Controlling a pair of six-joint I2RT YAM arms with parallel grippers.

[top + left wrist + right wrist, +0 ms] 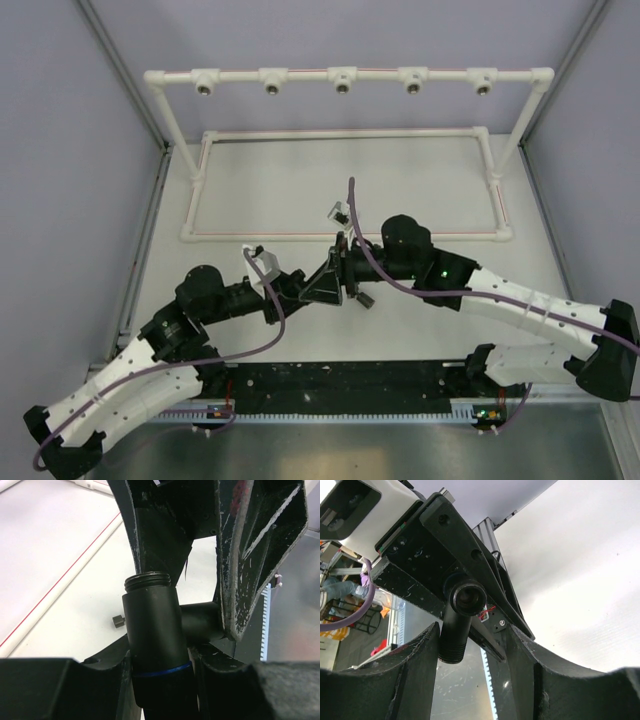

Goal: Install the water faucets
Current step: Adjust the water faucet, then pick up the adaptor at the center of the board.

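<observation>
The left gripper [160, 662] was clamped on the T-shaped black faucet [152, 622] above the table [60, 555], the right gripper [472, 655] with jaws apart around it; releasing before those closed could drop it near the stubby faucet [117, 621].

The top camera hangs above and behind the black arm bases [60, 445], looking steeply down toward 12 o'clock over the whole flat white table [420, 190] to the white plastic pipe frame [345, 80]. The left wrist camera sits close behind the left fingers [45, 690]; the right wrist camera, as close behind the right fingers [395, 680], tilts downward. Both wrist views share the black T-shaped plastic faucet [152, 630], seen from opposite sides
</observation>
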